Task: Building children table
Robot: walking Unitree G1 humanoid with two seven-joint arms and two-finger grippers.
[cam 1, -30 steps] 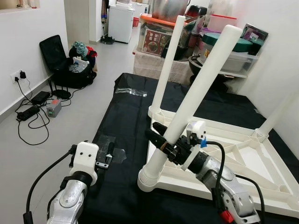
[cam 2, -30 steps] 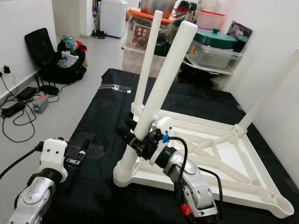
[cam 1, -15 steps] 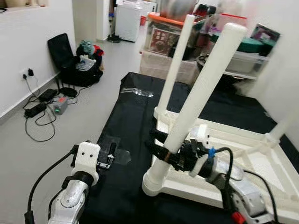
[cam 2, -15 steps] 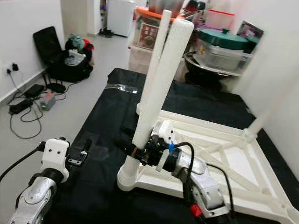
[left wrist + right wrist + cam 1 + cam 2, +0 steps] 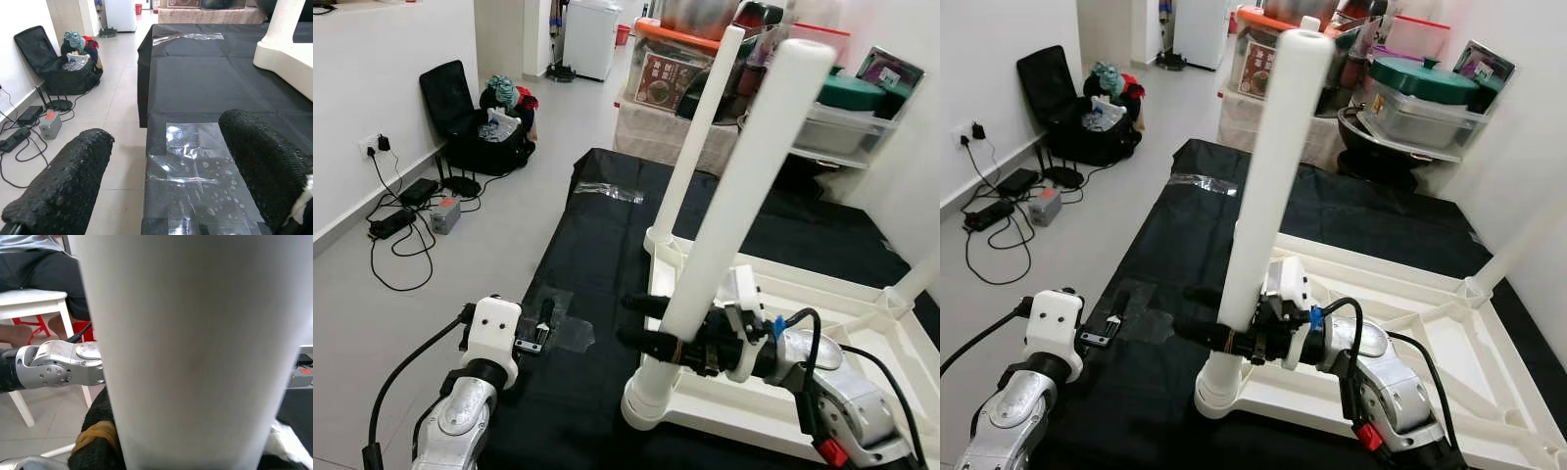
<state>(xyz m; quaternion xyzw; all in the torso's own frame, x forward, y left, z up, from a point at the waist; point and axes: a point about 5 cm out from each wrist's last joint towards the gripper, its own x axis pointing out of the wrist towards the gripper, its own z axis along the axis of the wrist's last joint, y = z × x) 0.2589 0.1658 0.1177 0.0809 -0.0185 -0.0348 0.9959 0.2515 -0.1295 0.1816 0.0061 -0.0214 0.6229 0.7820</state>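
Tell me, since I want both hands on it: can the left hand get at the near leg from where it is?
Probably yes. The left hand hovers open over the black sheet, with nothing between it and the near leg, which the right hand grips low down.

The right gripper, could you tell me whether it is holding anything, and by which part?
The right gripper is shut on the near white table leg, gripping its lower shaft just above the socket. The left gripper is open over the black mat and holds nothing.
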